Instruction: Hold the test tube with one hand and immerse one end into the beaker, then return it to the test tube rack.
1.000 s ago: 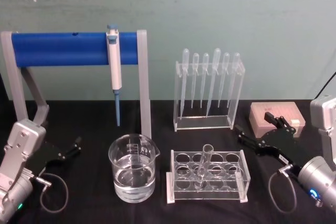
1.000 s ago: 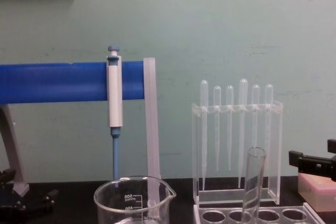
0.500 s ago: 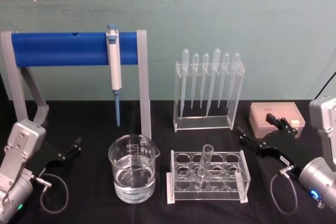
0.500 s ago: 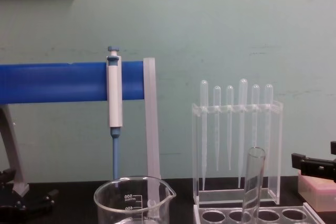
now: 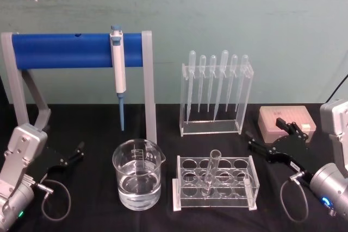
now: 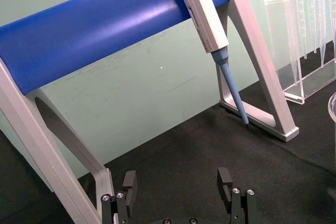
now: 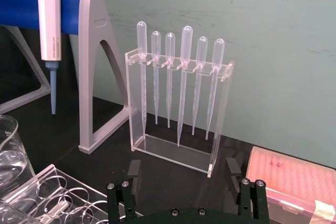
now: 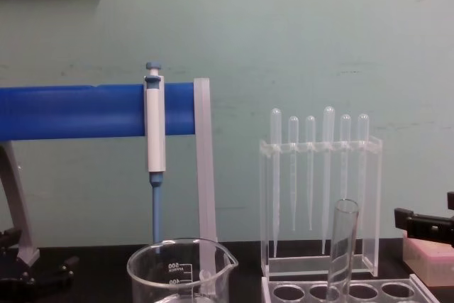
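Head view first: the beaker point(image 5: 137, 181) is sitting on the black tabletop point(image 5: 92, 188) with clear liquid filling roughly the lower half, and just to its right the clear rack point(image 5: 215, 184) is holding the test tube point(image 5: 210, 171), which is leaning a bit in one of the middle holes while the other holes are showing empty. Behind that, the acrylic stand point(image 5: 215, 97) is carrying six pipettes point(image 5: 224, 82) hanging tips down, and the blue-and-white pipettor point(image 5: 118, 71) is hanging off the blue bar point(image 5: 62, 50). The right pincer point(image 5: 270, 138) is hovering right of the rack in front of the pink box point(image 5: 287, 123), fingers spread, gripping nothing. The left pincer point(image 5: 75, 154) is sitting low at the left, well apart from the beaker. Left wrist view: its fingers point(image 6: 129, 183) are standing wide apart over bare cloth. Right wrist view: spread fingers point(image 7: 233, 171) again, facing the pipette stand, rack holes at the lower corner. Chest view: the tube's open rim is poking up above the rack, the beaker's rim and 500 and 400 marks are showing at the bottom edge.
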